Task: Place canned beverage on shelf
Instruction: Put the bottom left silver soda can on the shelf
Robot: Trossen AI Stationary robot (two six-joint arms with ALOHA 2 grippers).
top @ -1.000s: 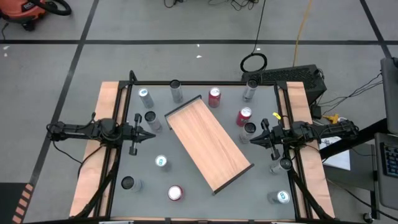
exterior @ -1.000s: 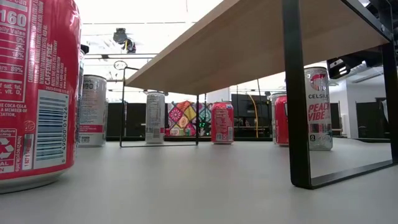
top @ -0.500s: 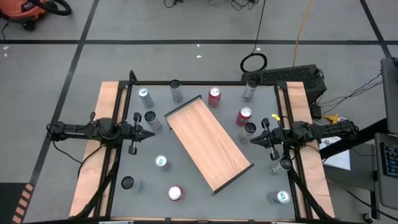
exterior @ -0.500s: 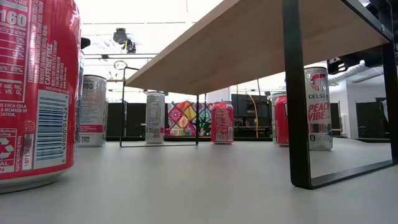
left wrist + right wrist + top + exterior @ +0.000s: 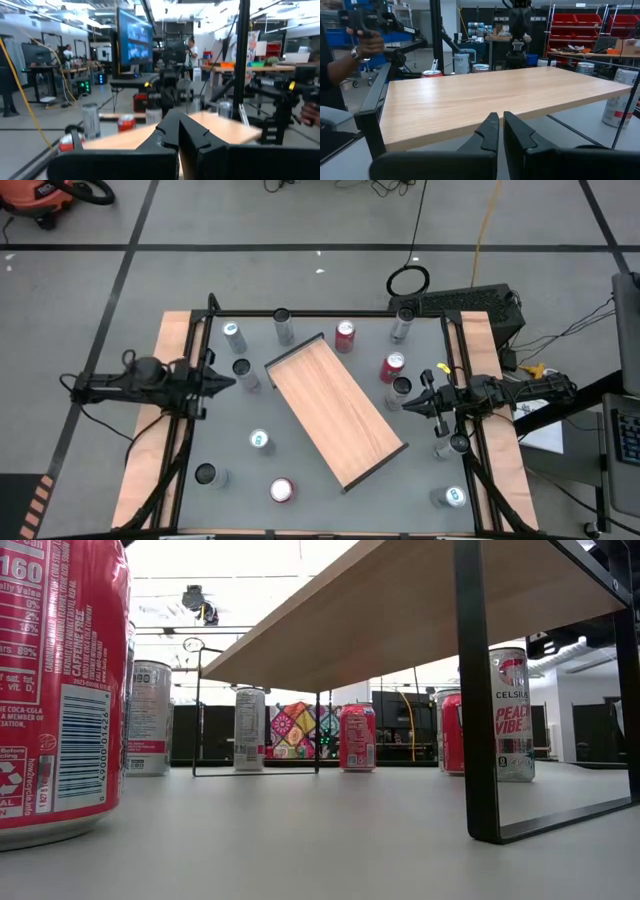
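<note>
The shelf [image 5: 335, 410], a light-brown board on a thin black frame, stands slantwise in the middle of the table; the right wrist view looks across its top [image 5: 490, 97]. Several cans stand upright on the table around it, among them red ones [image 5: 345, 335] [image 5: 392, 366] [image 5: 282, 491] and a silver one [image 5: 260, 441]. My left gripper [image 5: 232, 383] is shut at the table's left side, raised, and points toward the shelf [image 5: 220, 127]. At the right side my right gripper [image 5: 405, 405] is shut and level, pointing at the shelf's long edge. Neither holds anything.
Pale wood strips [image 5: 150, 470] run along both table sides, with black frame rails beside them. In the low view a red can [image 5: 55, 690] stands close at the near left. A person's hand [image 5: 367, 42] holding a device shows beyond the table.
My left gripper has risen, tipped a little upward, and its tip has drawn slightly toward the table's left edge. It has stayed shut. The cans and the shelf have kept their places.
</note>
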